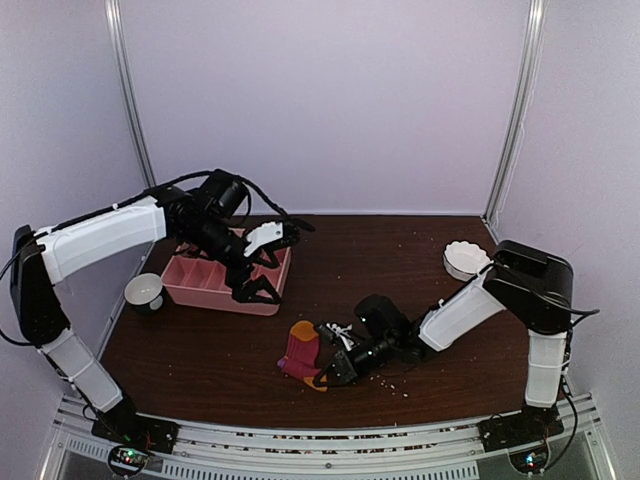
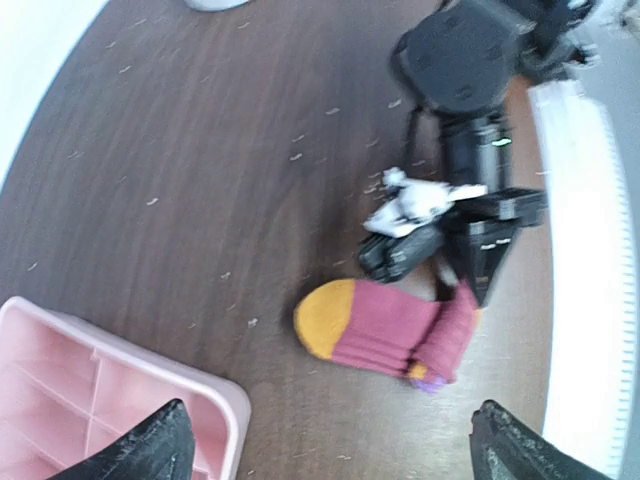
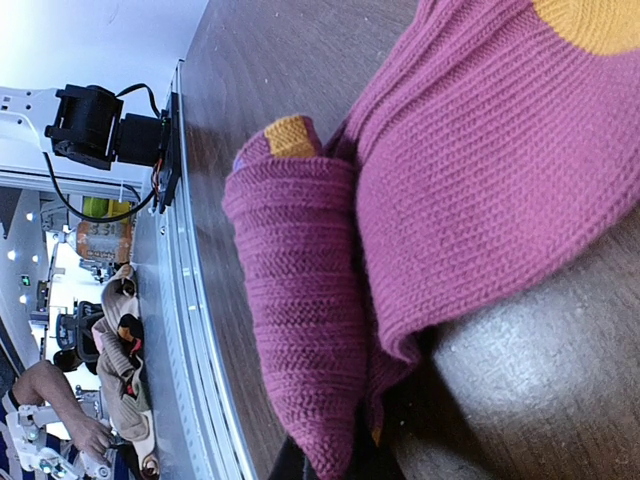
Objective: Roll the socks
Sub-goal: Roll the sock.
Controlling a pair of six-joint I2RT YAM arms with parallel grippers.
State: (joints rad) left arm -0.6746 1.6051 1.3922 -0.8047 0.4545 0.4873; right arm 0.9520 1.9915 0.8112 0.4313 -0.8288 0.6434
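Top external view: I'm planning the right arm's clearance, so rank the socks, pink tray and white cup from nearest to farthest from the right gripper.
Measured from the right gripper:
1. The socks, at its fingertips, front centre.
2. The pink tray, farther back and to the left.
3. The white cup, farthest left, beside the tray.

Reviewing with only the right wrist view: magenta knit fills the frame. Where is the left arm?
Observer: The left gripper hangs open above the pink tray, well apart from the socks.
Operator: Is the right gripper holding them?
Observer: Yes. In the left wrist view the right gripper is shut on their folded end.
Operator: Anything else around?
Observer: A small bowl stands left of the tray, and a white dish sits at the far right.
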